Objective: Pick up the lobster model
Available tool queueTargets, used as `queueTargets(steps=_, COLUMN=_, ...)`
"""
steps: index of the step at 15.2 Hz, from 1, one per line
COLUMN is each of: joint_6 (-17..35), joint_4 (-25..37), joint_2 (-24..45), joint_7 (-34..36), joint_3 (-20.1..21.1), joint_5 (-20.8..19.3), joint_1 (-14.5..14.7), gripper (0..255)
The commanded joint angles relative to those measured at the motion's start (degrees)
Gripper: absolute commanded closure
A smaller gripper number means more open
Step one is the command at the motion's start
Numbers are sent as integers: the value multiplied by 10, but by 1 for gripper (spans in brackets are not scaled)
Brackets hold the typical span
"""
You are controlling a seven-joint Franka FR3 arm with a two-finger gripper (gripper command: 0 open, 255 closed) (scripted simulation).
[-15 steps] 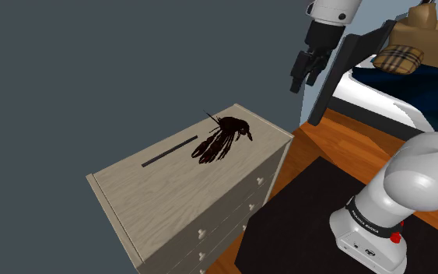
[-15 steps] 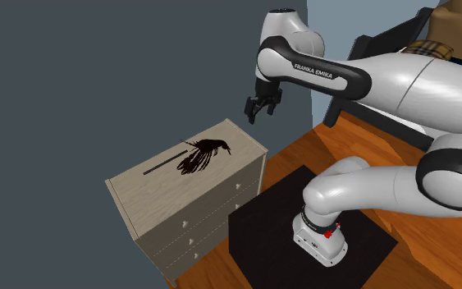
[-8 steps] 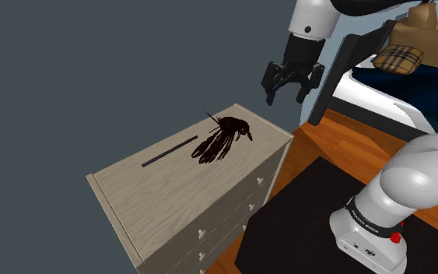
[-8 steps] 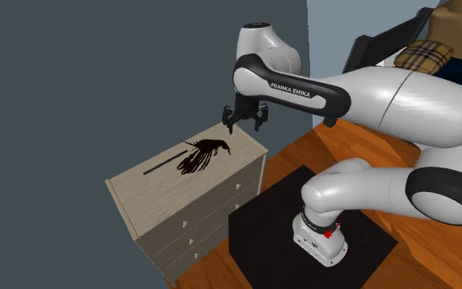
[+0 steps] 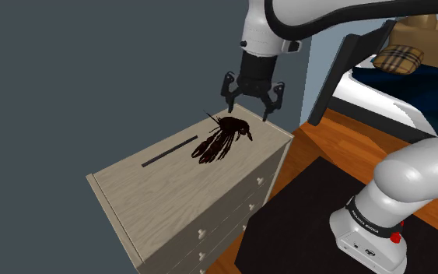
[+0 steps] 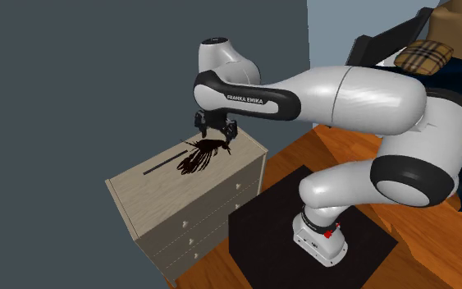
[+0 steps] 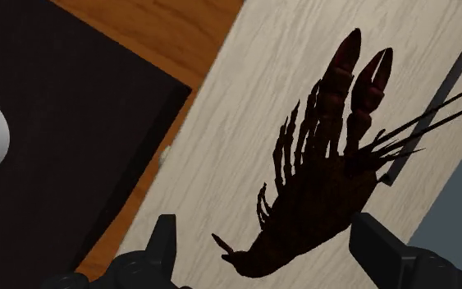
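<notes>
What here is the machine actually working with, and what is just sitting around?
Part of the job:
lobster model, dark reddish
gripper, open, above the lobster

Just lying about:
dresser under the lobster
thin dark strip on the dresser top
bed
plaid pillow
black mat

White rounded arm (image 6: 360,86), dark joints (image 6: 409,182), black tool (image 5: 247,111), FRANKA EMIKA lettering (image 6: 248,99), red button (image 6: 329,234)
</notes>
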Motion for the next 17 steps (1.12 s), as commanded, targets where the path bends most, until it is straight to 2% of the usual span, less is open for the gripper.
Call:
queueTargets(steps=1, joint_6=15, joint_4=31, joint_2=39, joint_7=109, joint_3=47, joint_5=0, joint_1=-35, gripper=0)
queueTargets(steps=3, joint_6=34, joint_4=63, joint_2=86, joint_7=211, joint_3=96, joint_5=-12, joint_1=-74, gripper=0)
queueTargets(steps=11, joint_6=94, joint_4=17, joint_2=100, joint_7=211, joint_3=116, joint_5=-9, joint_1=-76, gripper=0)
queueTargets(steps=13, joint_6=94, joint_4=17, joint_2=100, joint_7=211, joint_3=116, joint_5=-9, joint_1=-76, gripper=0)
queueTargets(steps=14, joint_6=94, joint_4=18, joint_2=100, joint_7=212, joint_3=117, joint_5=-9, joint_1=-76, gripper=255)
queueTargets(steps=17, joint_6=94, joint_4=18, joint_2=100, joint_7=212, joint_3=117, joint_5=-9, joint_1=-76, gripper=255)
